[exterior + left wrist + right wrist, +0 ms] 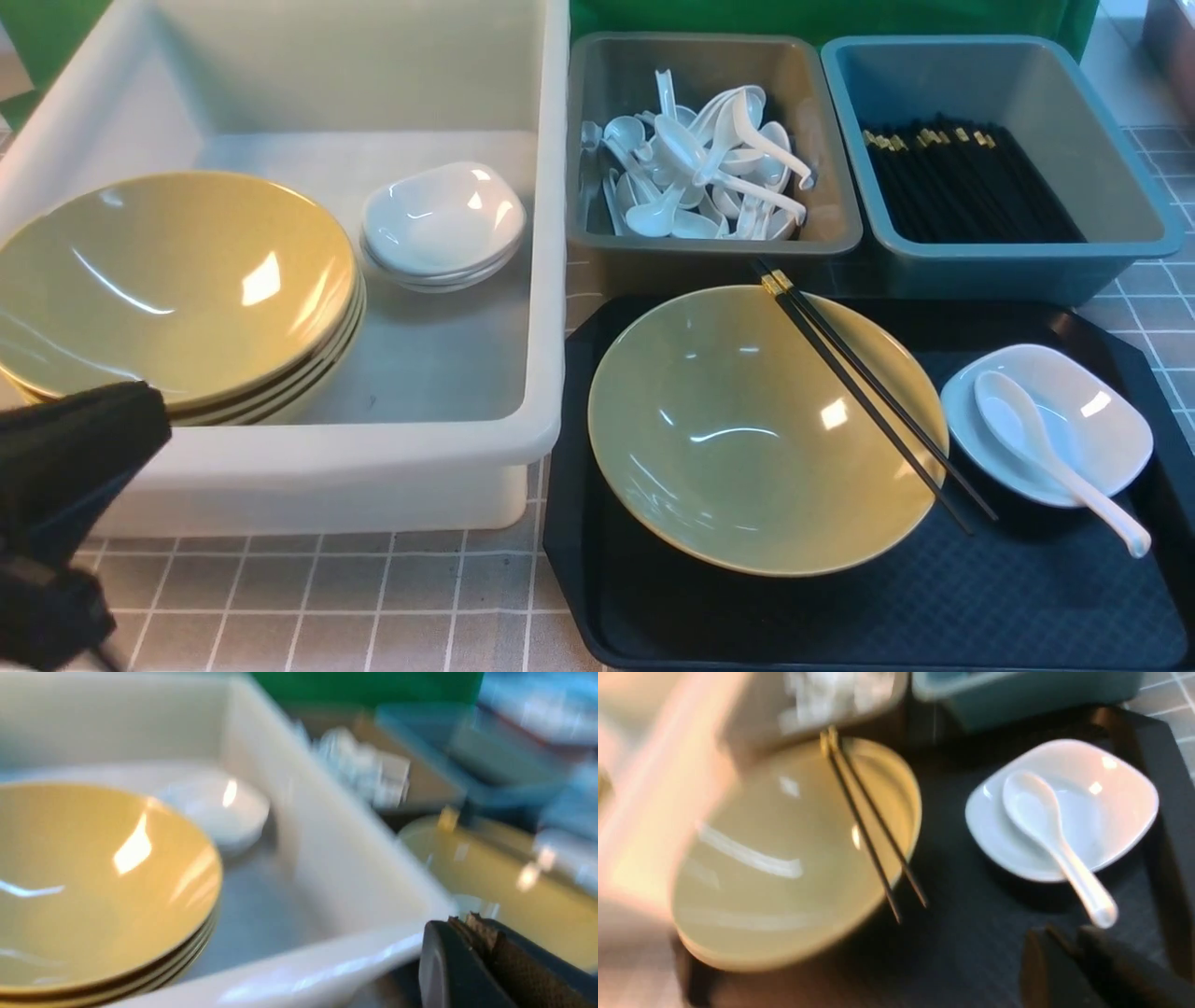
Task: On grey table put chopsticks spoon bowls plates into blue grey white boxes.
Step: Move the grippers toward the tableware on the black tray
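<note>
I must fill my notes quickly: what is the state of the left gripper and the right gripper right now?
Left gripper: closed, holding nothing.
Right gripper: closed, holding nothing.

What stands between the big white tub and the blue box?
The grey box, full of white spoons, stands between the white tub and the blue box. The front view shows it.

bowls (168,289) cut by left edge, tray (747,616) by right; wrist views blurred
</note>
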